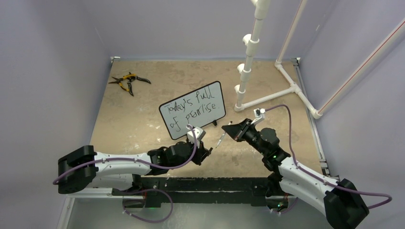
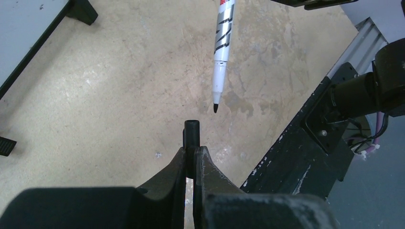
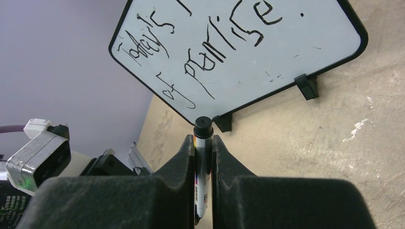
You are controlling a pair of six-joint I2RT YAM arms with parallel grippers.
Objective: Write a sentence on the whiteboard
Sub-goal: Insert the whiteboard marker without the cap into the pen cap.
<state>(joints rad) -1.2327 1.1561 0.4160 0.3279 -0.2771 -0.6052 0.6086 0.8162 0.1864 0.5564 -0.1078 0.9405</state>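
The whiteboard (image 1: 193,110) stands tilted mid-table on two black feet. The sentence (image 1: 191,109) is on it in two black lines, "Today's full / of promise". In the right wrist view the board (image 3: 305,43) and the words (image 3: 215,47) lie just beyond the fingers. My right gripper (image 1: 231,132) is shut on a white marker (image 1: 221,139), near the board's right foot, bare tip pointing across toward my left gripper. The marker's black end (image 3: 202,128) sticks out past the right gripper (image 3: 203,145). My left gripper (image 1: 206,153) (image 2: 192,152) is shut on a black marker cap (image 2: 191,131), just below the marker's tip (image 2: 215,108).
Yellow-handled pliers (image 1: 128,81) lie at the back left. A white pipe frame (image 1: 248,71) stands at the back right. The black base rail (image 1: 215,183) runs along the near edge. One board foot (image 2: 82,10) shows at the top left of the left wrist view.
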